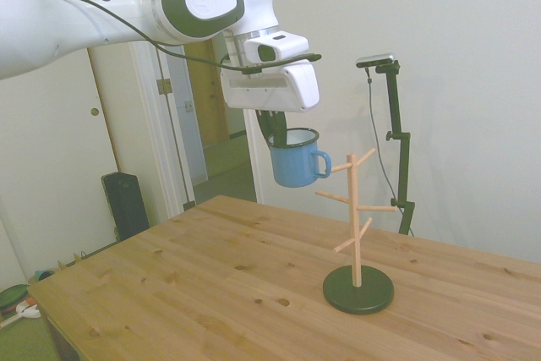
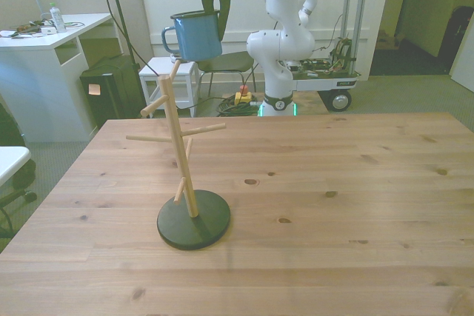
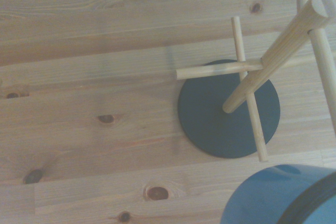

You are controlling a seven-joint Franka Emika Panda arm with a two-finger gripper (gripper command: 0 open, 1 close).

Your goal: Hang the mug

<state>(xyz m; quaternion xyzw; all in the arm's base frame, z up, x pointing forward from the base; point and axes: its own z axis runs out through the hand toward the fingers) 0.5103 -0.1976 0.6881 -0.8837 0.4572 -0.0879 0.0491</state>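
The blue enamel mug (image 1: pixel 296 161) hangs in the air, held by its rim in my gripper (image 1: pixel 277 134), which is shut on it. Its loop handle (image 1: pixel 322 163) points toward the wooden peg stand (image 1: pixel 357 217) and sits just beside the stand's top pegs without touching them. In the front view the mug (image 2: pixel 198 35) is above and slightly behind the stand (image 2: pixel 181 153), its handle (image 2: pixel 169 39) on the front view's left. The wrist view shows the mug's blue side (image 3: pixel 273 195) and the stand's dark round base (image 3: pixel 210 121) below.
The stand's dark round base (image 1: pixel 357 289) rests on the wooden table (image 1: pixel 211 285). Several pegs stick out from the stand at different heights. A white desk (image 2: pixel 44 38) and a dark bin (image 2: pixel 111 86) stand beyond the table's edge.
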